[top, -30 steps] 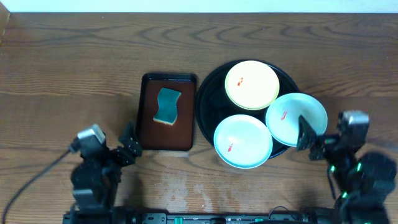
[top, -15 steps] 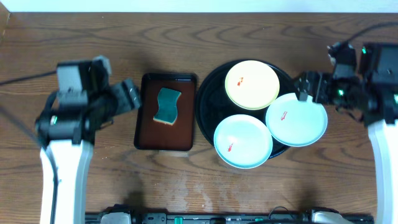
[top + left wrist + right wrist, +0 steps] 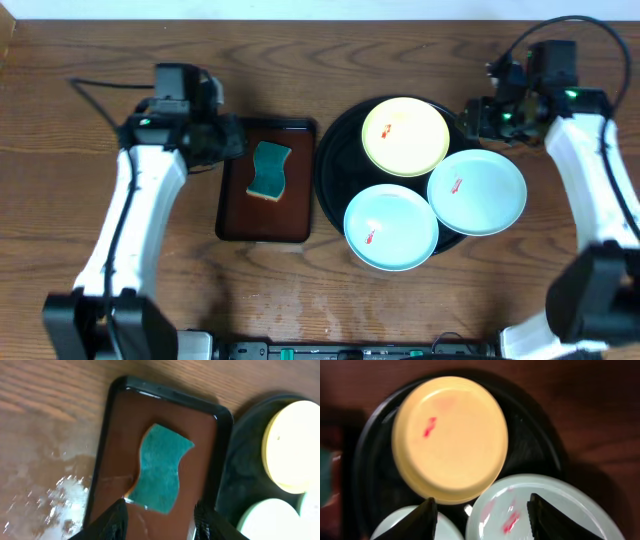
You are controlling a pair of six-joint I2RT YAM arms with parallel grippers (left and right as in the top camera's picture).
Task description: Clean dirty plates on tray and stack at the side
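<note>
The black tray [image 3: 334,150] holds three plates, each with a small red smear: a pale yellow plate [image 3: 405,135] at the back, a mint plate [image 3: 391,227] in front and a second mint plate [image 3: 477,192] hanging over the right rim. My right gripper [image 3: 476,118] hovers open off the tray's back right rim. In its wrist view the right gripper [image 3: 482,517] has the yellow plate [image 3: 450,435] ahead of it and the right mint plate [image 3: 580,515] below. My left gripper [image 3: 228,140] is open and empty, and the left gripper [image 3: 160,521] is above the sponge [image 3: 160,475].
A teal sponge [image 3: 269,170] lies on a rectangular dark-brown tray [image 3: 240,215] just left of the black tray. Wet streaks [image 3: 55,495] mark the wooden table beside the brown tray. Both arms reach in from the table's front edge.
Both arms have moved from the table's front edge and swung to the back: the left over the brown tray, the right beside the black tray. Both pairs of jaws stand narrower than before.
</note>
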